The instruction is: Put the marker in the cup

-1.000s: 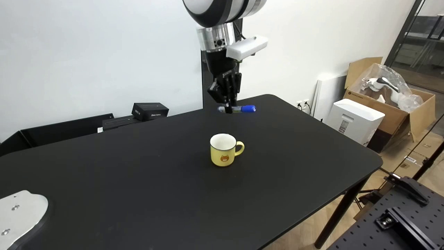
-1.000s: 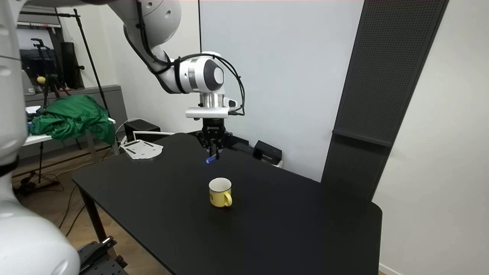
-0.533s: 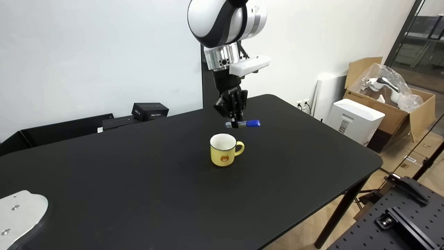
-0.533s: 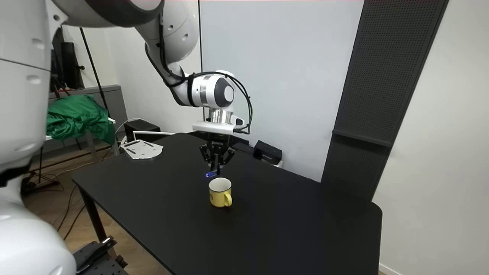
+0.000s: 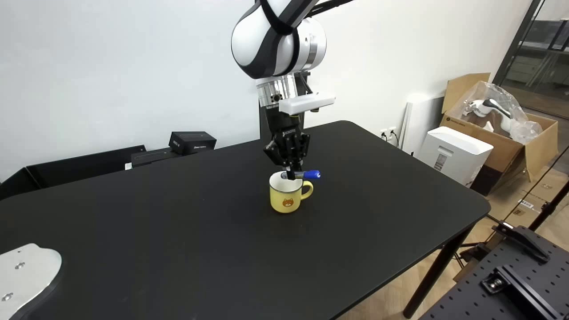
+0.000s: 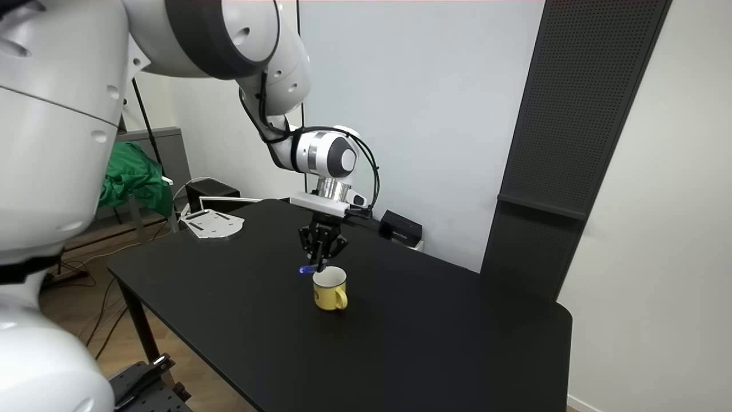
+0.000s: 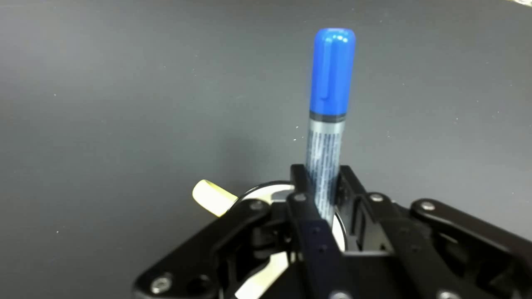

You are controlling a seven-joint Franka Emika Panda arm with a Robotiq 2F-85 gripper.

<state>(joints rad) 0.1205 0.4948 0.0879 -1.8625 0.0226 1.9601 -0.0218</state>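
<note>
Marker [image 7: 328, 124] held crosswise, pincer [image 7: 321, 176] angled down over cup [image 5: 284, 196], arm [image 6: 289, 77] bent

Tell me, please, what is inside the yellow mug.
The yellow mug shows white inside; the marker and jaws cover much of the opening in the wrist view, hiding whatever lies beneath.

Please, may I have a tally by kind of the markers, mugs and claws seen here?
1 marker, held by the claw
1 yellow mug, upright on the black table
1 claw
Total: 3
</note>
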